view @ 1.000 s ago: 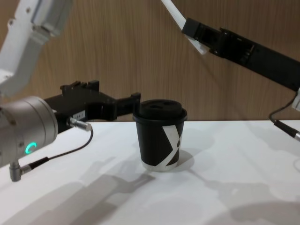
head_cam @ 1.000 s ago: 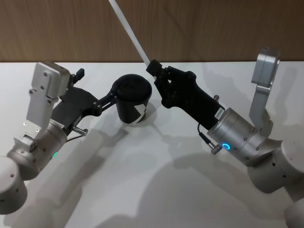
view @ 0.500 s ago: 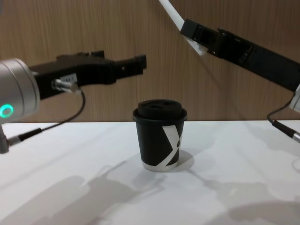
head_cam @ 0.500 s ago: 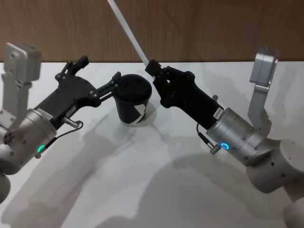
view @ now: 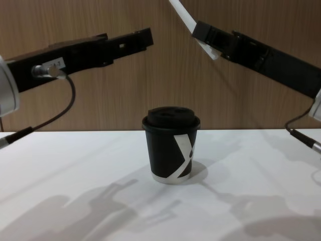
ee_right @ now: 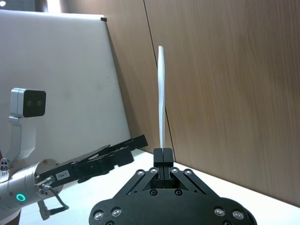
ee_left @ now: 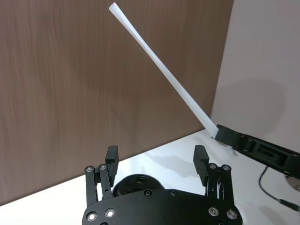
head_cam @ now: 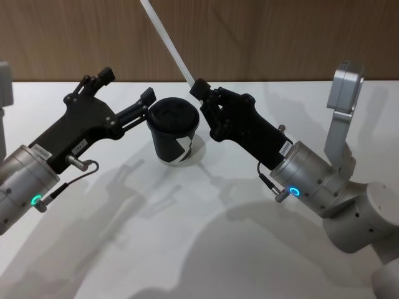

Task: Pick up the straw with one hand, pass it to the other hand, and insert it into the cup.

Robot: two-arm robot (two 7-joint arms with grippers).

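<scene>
- Since the earlier frames, the left gripper (head_cam: 124,85) has risen from beside the lid of the cup (head_cam: 174,134) to the upper left of the chest view. Its fingers are spread.
- Right gripper (head_cam: 199,87): position unchanged, pinching the straw (head_cam: 168,43) near its lower end, just above and right of the cup.
- Straw long axis: diagonal in the head view, from upper centre up toward the left. The top frame edge cuts off its upper end.
- Cup: upright on the worktop (head_cam: 206,237), centre frame.
</scene>
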